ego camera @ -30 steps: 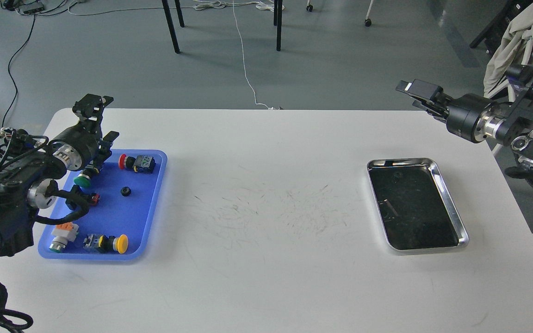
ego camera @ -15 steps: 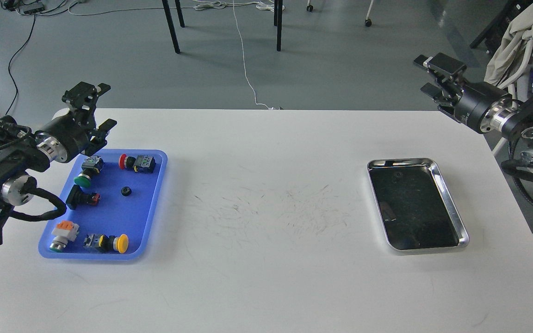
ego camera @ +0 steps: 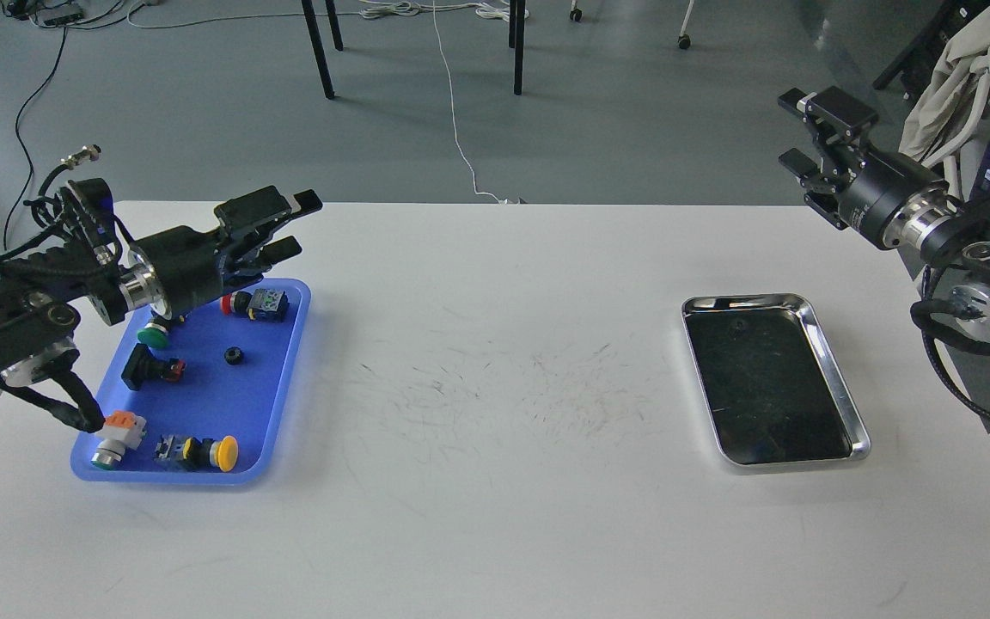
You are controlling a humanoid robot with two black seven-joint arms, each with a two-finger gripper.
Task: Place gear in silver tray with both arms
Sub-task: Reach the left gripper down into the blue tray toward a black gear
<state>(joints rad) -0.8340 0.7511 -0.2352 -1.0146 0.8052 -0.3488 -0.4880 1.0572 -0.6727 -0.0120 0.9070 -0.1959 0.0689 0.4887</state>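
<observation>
The gear (ego camera: 234,355) is a small black toothed ring lying in the middle of the blue tray (ego camera: 284,383) at the table's left. My left gripper (ego camera: 296,225) hovers open above that tray's far edge, pointing right, with nothing between its fingers. The silver tray (ego camera: 839,387) sits at the table's right with a dark, bare mirror bottom. My right gripper (ego camera: 800,131) is held open in the air beyond the table's far right corner, well above and behind the silver tray, holding nothing.
The blue tray also carries several push-button switches: a red one (ego camera: 253,303), a green one (ego camera: 153,334), a yellow one (ego camera: 203,451), an orange-topped one (ego camera: 117,434). Scuff marks cross the white table (ego camera: 495,516). Chair legs and cables stand on the floor beyond it.
My left arm has swung so its gripper now points right over the blue tray's far edge instead of upward. My right gripper has drifted slightly right and up, away from the table.
</observation>
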